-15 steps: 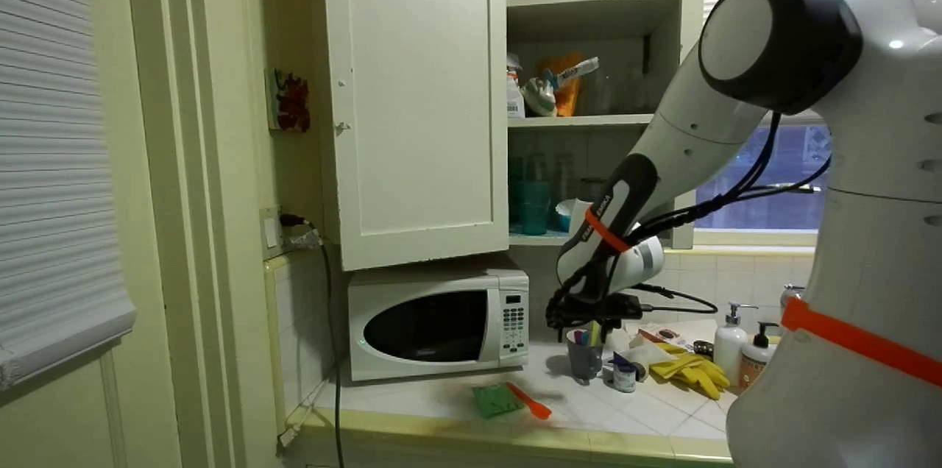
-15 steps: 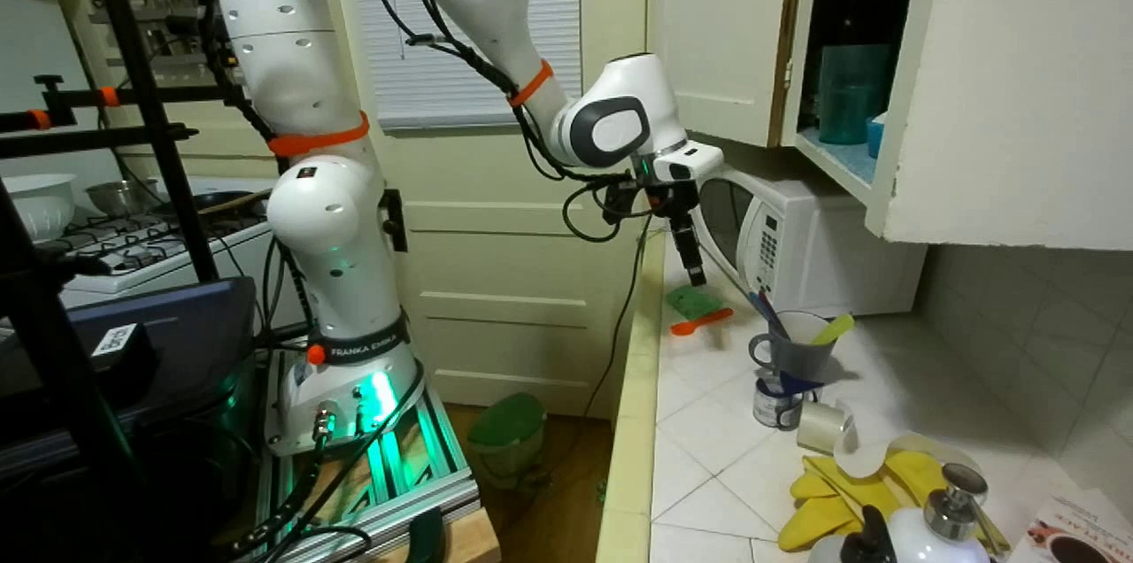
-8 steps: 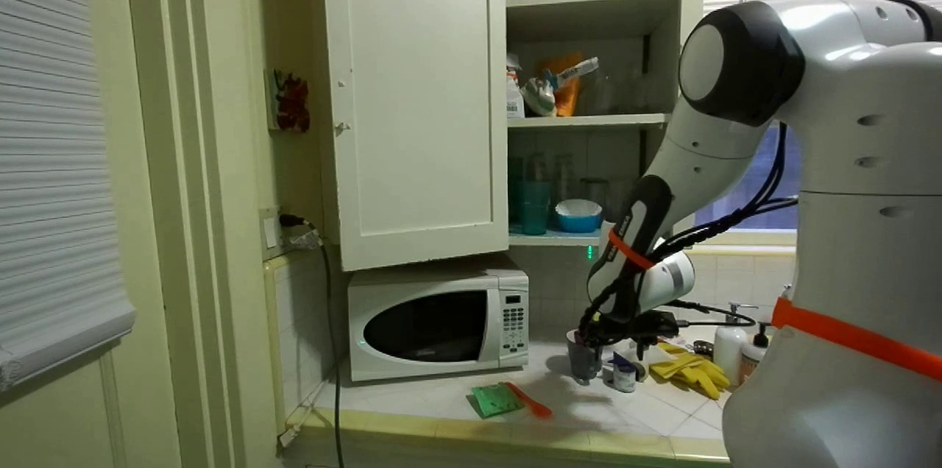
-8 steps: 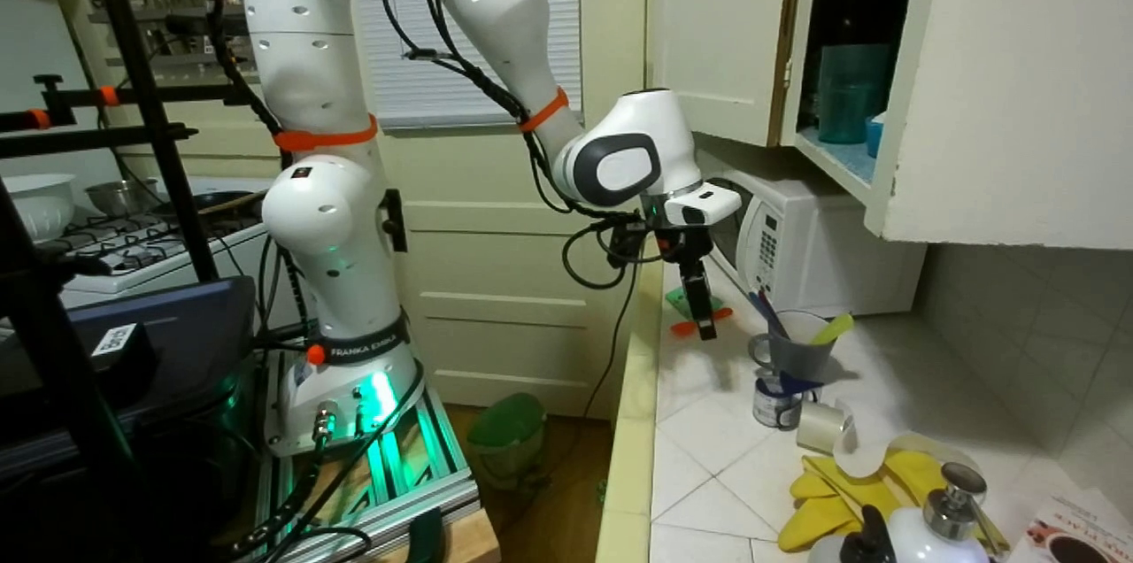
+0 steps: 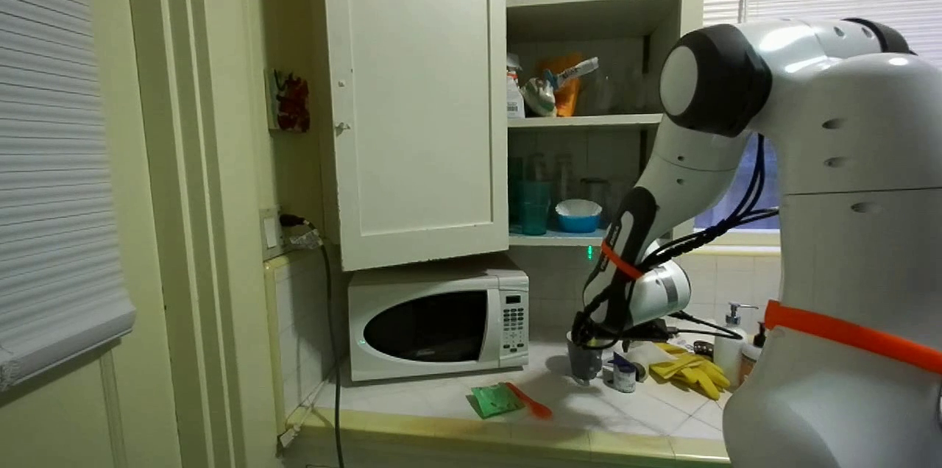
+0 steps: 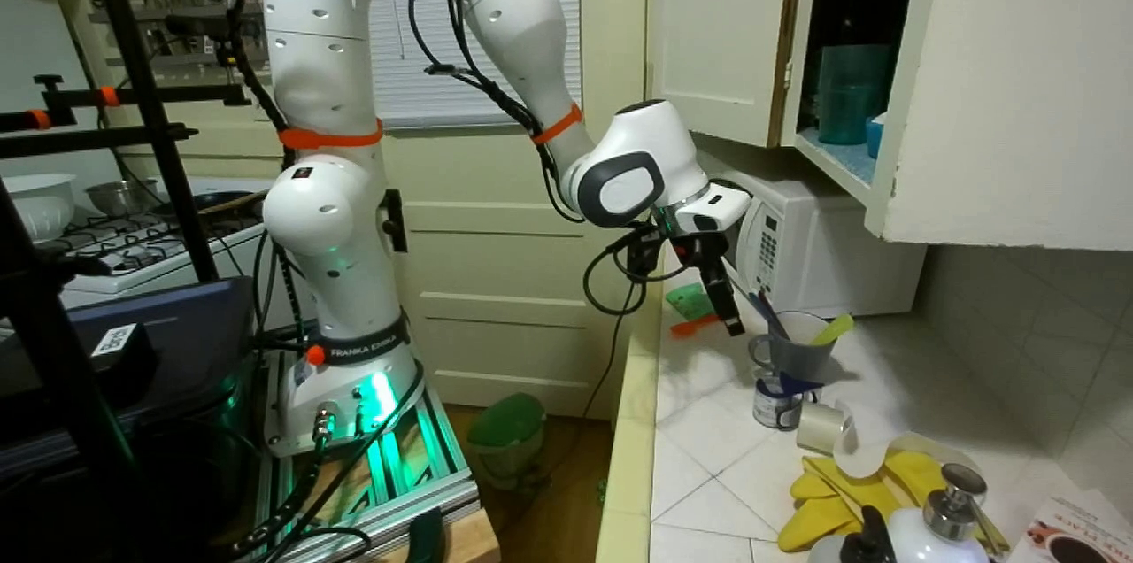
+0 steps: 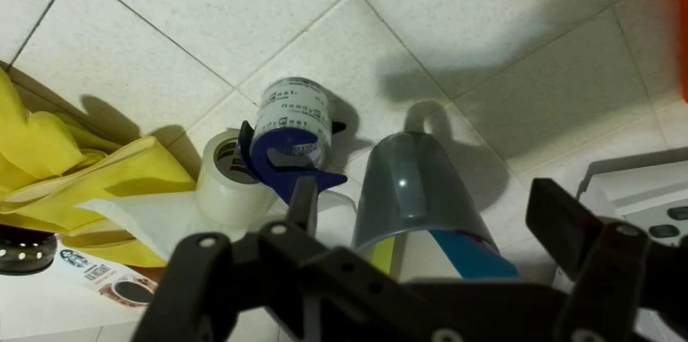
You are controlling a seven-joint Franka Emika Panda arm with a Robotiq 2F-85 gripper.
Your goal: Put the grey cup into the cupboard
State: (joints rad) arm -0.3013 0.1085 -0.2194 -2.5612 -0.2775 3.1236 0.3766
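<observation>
The grey cup stands upright on the tiled counter with pens and a yellow-green thing in it; it shows also in an exterior view. In the wrist view the cup appears between my open fingers, its handle facing the camera. My gripper is open and empty. In an exterior view my gripper is tilted, its tips close to the cup's handle side at about rim height. Contact cannot be told. The white cupboard hangs above with its door open; its side shows in an exterior view.
A tape roll with a blue dispenser and a clear tape roll stand beside the cup. Yellow gloves, soap bottles, the microwave, a green packet and an orange spoon are near. A blue bowl sits on the lowest shelf.
My gripper has come down and then moved toward the cup, tilting its fingers toward it. The cup and the cupboard door have not moved.
</observation>
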